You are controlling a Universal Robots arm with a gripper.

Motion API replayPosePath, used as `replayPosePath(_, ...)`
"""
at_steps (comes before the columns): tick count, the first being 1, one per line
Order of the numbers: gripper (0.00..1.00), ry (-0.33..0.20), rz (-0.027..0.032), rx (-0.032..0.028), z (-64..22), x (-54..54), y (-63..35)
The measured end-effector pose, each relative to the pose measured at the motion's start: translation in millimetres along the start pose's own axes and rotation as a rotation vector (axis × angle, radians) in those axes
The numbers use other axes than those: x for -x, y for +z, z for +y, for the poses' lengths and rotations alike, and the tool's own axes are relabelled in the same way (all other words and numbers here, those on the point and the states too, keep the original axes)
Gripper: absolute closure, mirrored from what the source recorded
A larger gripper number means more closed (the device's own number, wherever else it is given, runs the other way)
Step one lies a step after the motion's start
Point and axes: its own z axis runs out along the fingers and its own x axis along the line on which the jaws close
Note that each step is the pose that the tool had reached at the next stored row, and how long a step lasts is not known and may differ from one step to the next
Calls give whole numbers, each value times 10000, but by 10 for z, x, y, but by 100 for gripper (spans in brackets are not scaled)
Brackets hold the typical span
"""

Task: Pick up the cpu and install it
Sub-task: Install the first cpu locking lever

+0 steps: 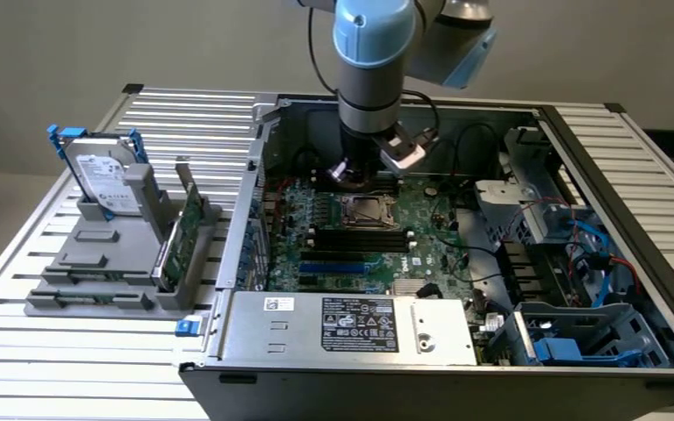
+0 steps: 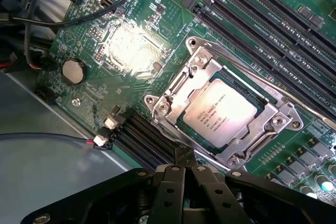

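Gripper: the black two-fingered gripper (image 2: 185,174) hangs over the motherboard with its fingers drawn together, holding nothing; in the exterior view it sits under the blue-and-grey arm (image 1: 372,53), just above the socket.
Holder, at the exterior view's left: one grey plastic rack (image 1: 103,263) on the slatted metal table (image 1: 32,351).
Drive: one silver rectangular hard drive with blue bracket (image 1: 101,180), upright in the rack.
Card: one green circuit card (image 1: 176,237), upright in the rack beside the drive.
Case: one open dark computer case (image 1: 618,263), holding one green motherboard (image 2: 105,72).
CPU: one small flat square silvery chip (image 2: 218,115), lying seated in the silver metal socket frame (image 2: 173,90), just beside the fingertips.
Battery: one round silver coin cell (image 2: 73,71).
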Motion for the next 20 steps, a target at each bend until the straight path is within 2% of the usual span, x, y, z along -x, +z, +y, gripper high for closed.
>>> replayPosePath(20,89,247,38,61,27,-22,35)
